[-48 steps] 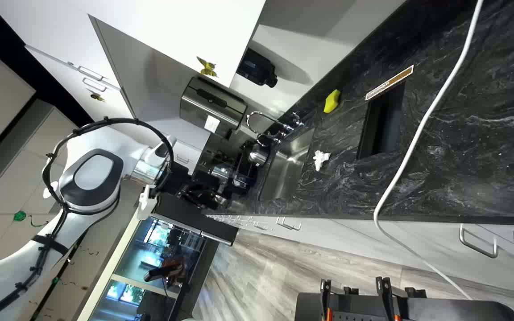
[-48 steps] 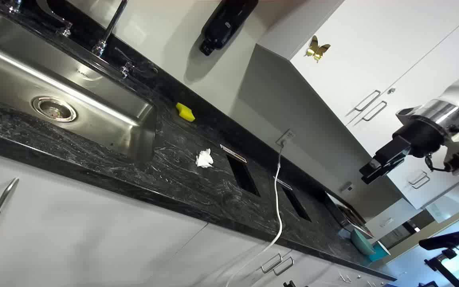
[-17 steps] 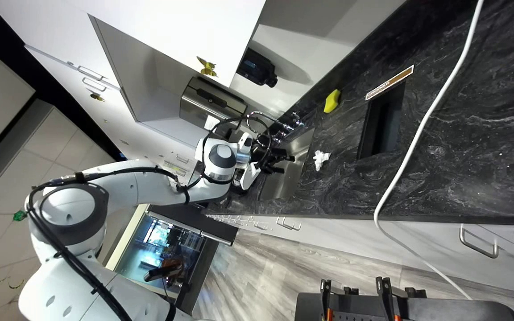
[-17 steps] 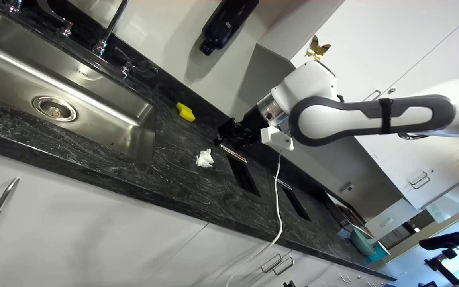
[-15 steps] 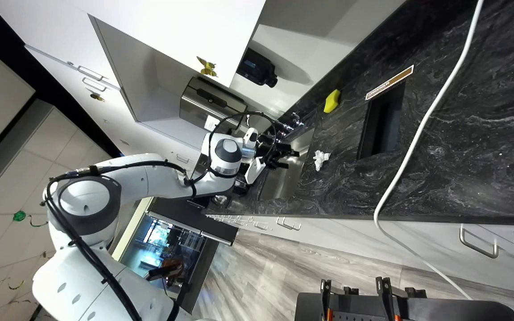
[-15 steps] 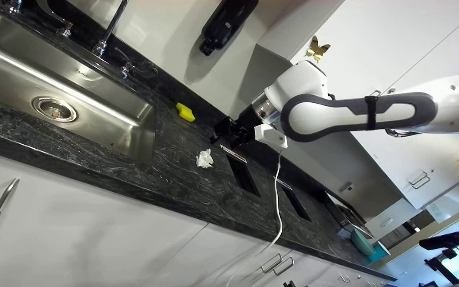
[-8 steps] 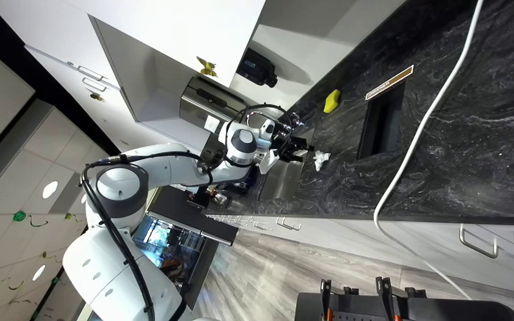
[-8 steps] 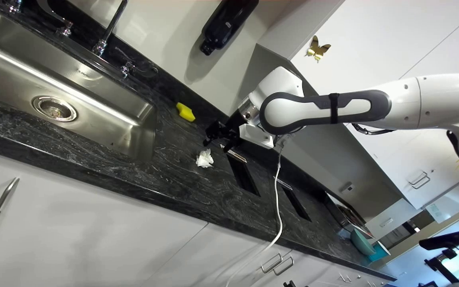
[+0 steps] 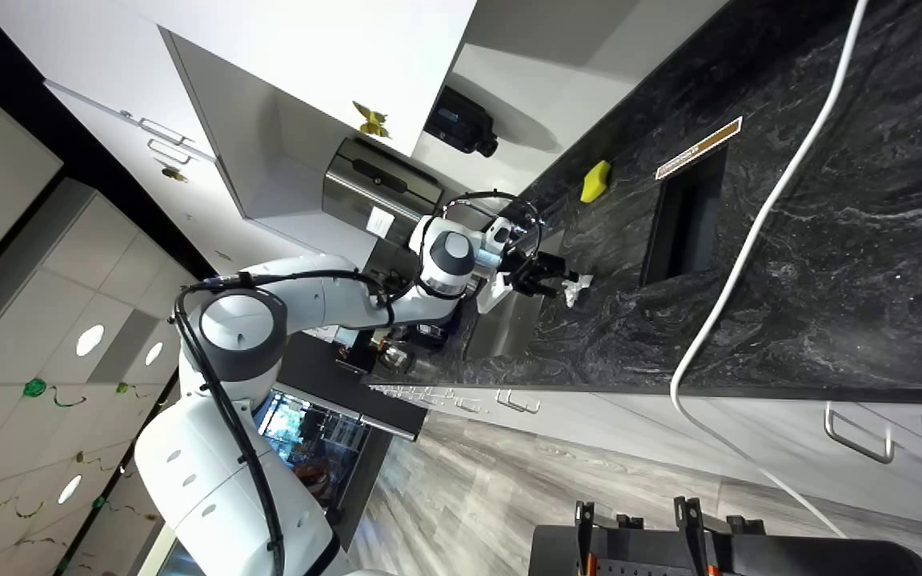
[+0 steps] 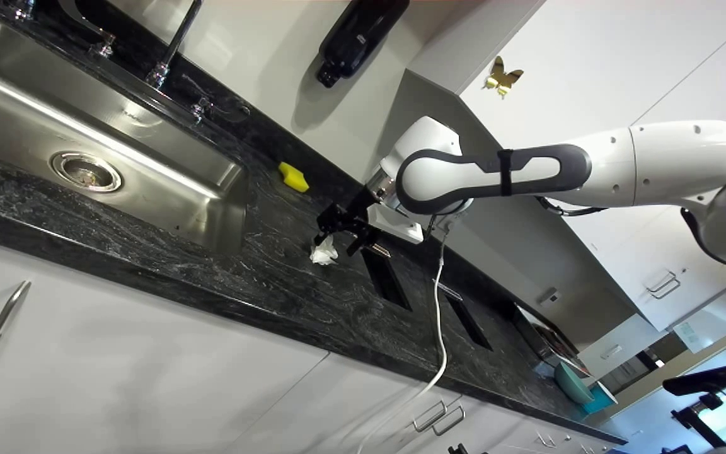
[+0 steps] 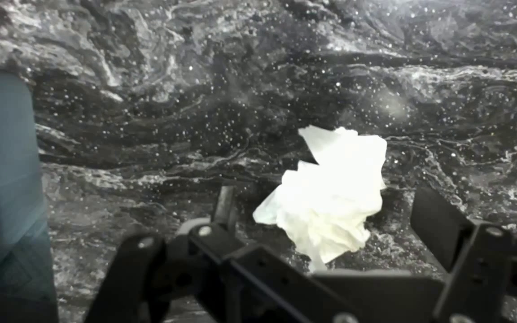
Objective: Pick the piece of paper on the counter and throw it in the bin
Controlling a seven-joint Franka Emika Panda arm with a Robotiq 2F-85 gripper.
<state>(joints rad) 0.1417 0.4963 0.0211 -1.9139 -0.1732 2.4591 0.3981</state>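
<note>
The gripper (image 11: 332, 211) had its fingers (image 11: 435, 226) wide to either side of the paper (image 11: 339, 184) in the wrist view, and the paper lay on the counter (image 10: 350, 309) between the sink (image 10: 16, 107) and a slot (image 10: 391, 287), with a yellow bit (image 10: 293, 178) toward the wall (image 10: 262, 57) and, beyond the slot, a cable (image 10: 439, 325) crossing the counter.

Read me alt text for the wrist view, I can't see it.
A crumpled white piece of paper lies on a dark, veined counter, framed between the jaws of the open end effector at the bottom. An unidentified blue-grey shape lines the left edge.
</note>
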